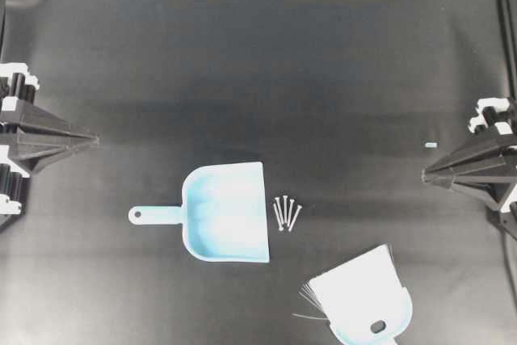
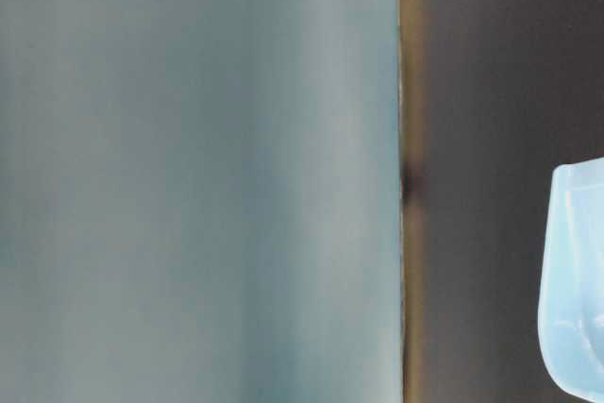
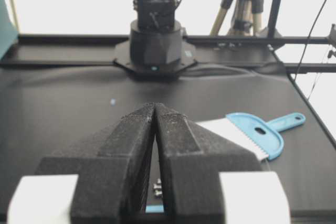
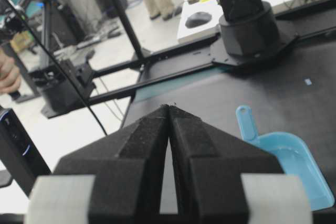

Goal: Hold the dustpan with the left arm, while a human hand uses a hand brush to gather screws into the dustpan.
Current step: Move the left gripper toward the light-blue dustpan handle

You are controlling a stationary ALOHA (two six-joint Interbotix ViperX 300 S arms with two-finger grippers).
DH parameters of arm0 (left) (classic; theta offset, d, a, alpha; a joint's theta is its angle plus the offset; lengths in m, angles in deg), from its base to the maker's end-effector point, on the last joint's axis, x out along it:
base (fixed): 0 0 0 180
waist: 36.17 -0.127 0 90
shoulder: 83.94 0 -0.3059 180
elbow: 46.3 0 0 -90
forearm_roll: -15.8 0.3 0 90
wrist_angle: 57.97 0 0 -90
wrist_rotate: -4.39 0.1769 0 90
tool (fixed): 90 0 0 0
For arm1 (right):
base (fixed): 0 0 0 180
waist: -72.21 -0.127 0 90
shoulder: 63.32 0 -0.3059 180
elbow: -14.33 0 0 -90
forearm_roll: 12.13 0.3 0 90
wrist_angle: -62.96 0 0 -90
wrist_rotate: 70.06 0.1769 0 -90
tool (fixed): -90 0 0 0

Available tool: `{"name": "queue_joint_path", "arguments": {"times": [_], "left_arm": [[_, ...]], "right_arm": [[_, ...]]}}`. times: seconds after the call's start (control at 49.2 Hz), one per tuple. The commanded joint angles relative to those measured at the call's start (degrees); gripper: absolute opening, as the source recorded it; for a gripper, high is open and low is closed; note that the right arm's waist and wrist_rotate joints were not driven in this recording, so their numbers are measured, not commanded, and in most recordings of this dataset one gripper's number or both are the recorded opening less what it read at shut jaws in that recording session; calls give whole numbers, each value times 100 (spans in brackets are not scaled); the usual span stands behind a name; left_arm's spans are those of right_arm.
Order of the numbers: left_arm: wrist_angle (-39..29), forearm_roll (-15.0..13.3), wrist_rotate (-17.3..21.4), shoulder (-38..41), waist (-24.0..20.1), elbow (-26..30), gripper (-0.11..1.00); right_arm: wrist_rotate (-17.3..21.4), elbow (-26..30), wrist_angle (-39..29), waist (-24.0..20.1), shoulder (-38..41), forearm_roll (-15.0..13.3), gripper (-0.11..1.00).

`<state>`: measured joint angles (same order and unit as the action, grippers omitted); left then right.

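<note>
The light blue dustpan (image 1: 226, 212) lies flat at mid-table, its mouth to the right and its holed handle (image 1: 153, 215) pointing left. Several silvery screws (image 1: 285, 212) lie bunched just off its mouth. The hand brush (image 1: 363, 296), white bristles on a blue back, rests at the front right with nothing holding it. My left gripper (image 1: 95, 141) is shut and empty at the left edge, well apart from the handle. My right gripper (image 1: 426, 174) is shut and empty at the right edge. A bare human hand (image 4: 6, 74) shows beyond the table, far from the brush.
A small blue speck (image 1: 430, 144) lies near the right gripper. A teal wall (image 2: 189, 176) runs along the table's far edge. The right arm's base (image 3: 156, 35) and the left arm's base (image 4: 247, 19) stand at opposite table ends. Tripods stand outside the table.
</note>
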<state>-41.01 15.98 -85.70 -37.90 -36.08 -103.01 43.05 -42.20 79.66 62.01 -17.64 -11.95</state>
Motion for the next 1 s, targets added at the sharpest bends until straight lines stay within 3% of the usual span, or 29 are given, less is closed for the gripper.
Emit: {"name": "queue_joint_path", "arguments": {"times": [0.0,0.081,0.305,0.467,0.975], "left_arm": [[-255,237,-26,167,97,202,6],[-791,237,-88,369,132,343,0],[-2285,237,-387,984,272,809,0],[-2971,237,-422,1433,325,923,0],[-2865,237,-466,2487,352,1002,0]], "right_arm": [[0,70,9,0,26,0,4],[0,53,-229,0,-44,-9,0],[0,35,-1477,0,-141,0,0],[0,-105,-1793,0,-167,0,0],[0,-993,-1907,0,-1055,18,0]]}}
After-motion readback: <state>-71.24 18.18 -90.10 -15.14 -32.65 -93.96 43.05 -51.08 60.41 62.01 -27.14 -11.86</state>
